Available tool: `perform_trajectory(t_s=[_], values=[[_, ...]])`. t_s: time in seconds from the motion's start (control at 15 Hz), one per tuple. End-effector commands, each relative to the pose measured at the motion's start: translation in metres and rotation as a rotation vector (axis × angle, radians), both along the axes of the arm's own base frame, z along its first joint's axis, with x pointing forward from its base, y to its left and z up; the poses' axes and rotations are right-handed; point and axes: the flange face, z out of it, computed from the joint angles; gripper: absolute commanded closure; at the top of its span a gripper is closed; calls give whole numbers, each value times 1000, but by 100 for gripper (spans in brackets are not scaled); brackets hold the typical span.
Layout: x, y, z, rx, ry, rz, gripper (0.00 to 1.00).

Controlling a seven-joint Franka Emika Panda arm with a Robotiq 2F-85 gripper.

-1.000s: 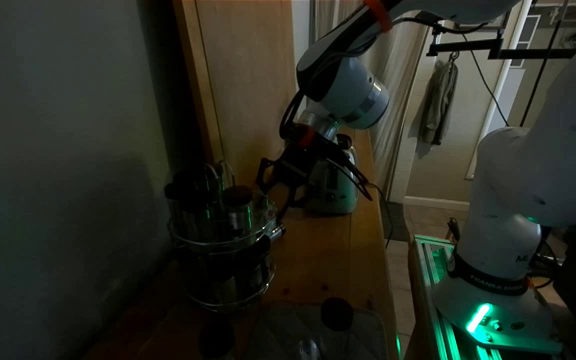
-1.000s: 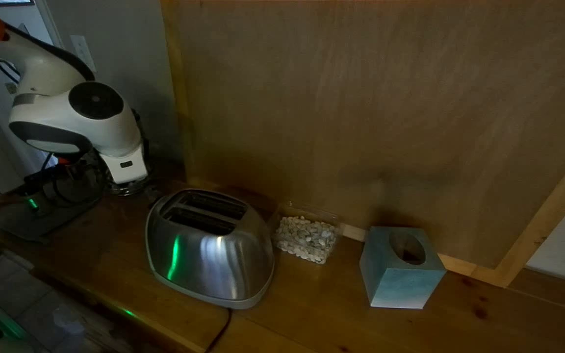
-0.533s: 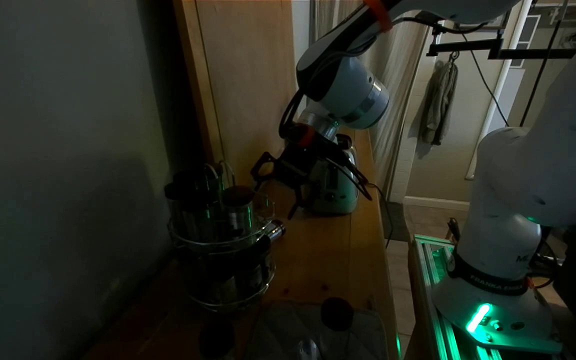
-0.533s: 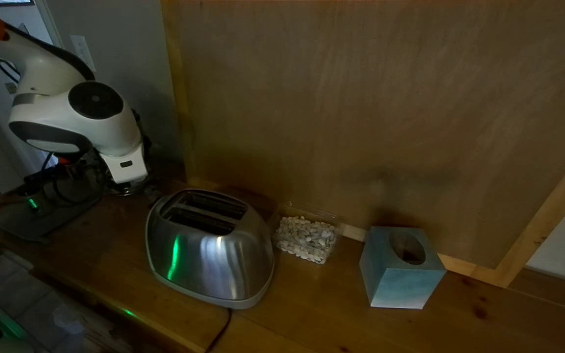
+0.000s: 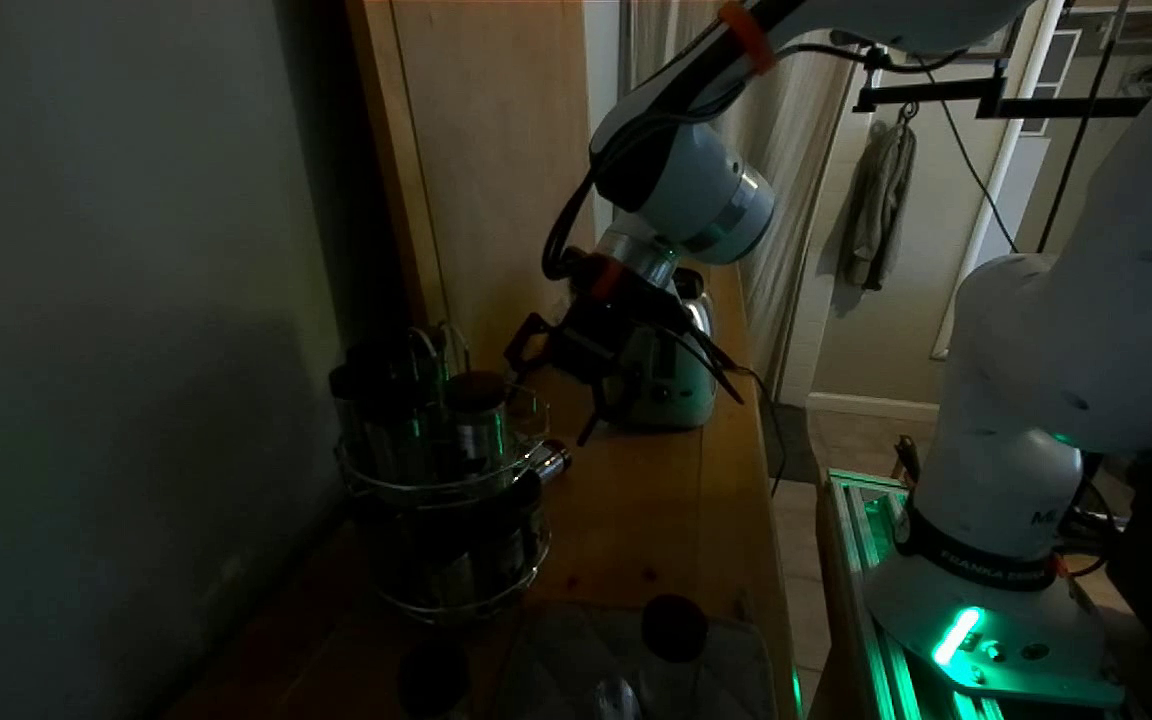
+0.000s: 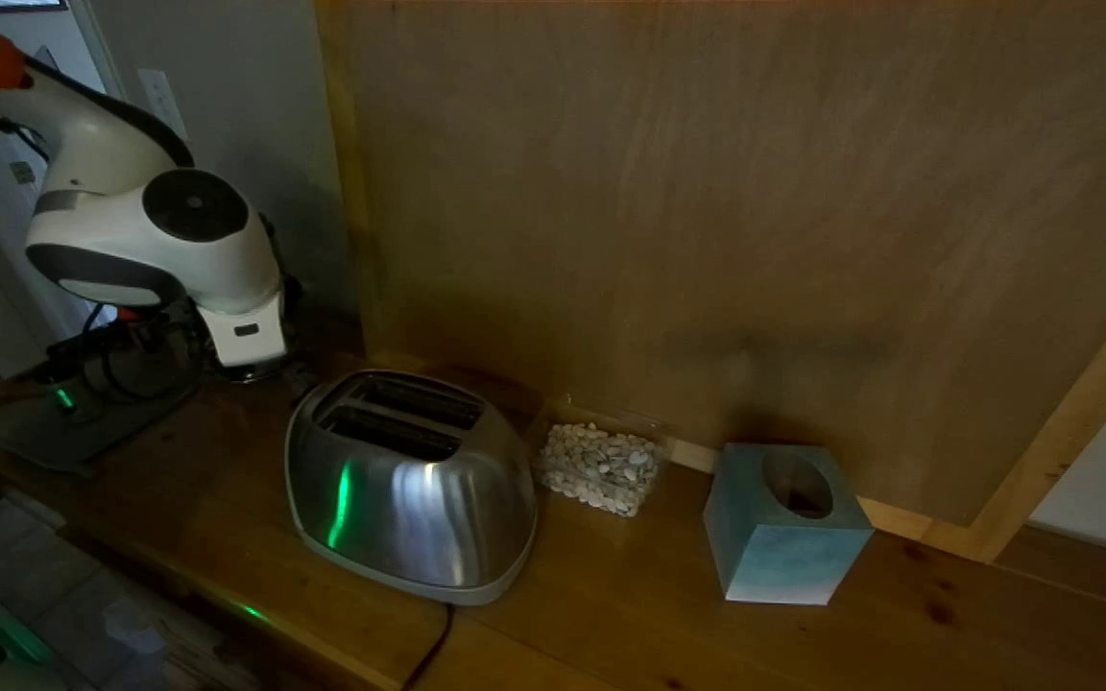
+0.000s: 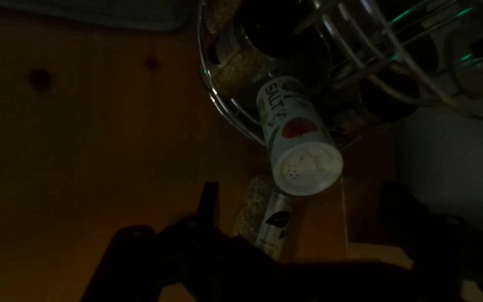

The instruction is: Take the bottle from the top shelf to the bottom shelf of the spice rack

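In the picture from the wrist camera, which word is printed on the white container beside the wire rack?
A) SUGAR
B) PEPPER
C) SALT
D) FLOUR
C, because in the wrist view the white container reads SALT in dark capitals along its curved side.

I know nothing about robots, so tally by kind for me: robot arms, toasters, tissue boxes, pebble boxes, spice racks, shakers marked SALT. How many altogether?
Robot arm: 1
Toaster: 1
Tissue box: 1
Clear pebble box: 1
Two-tier wire spice rack: 1
Shaker marked SALT: 1
Total: 6
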Motion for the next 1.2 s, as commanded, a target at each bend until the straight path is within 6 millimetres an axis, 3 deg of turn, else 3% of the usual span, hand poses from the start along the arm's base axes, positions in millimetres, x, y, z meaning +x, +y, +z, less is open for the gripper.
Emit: perform_trajectory(t_s=[0.0,0.6,1.13], values=[[7,-6,-11,-16,45,-78,34],[8,-3,-35,-31,134,-108,97],[13,0,-27,53,124,-94,100]])
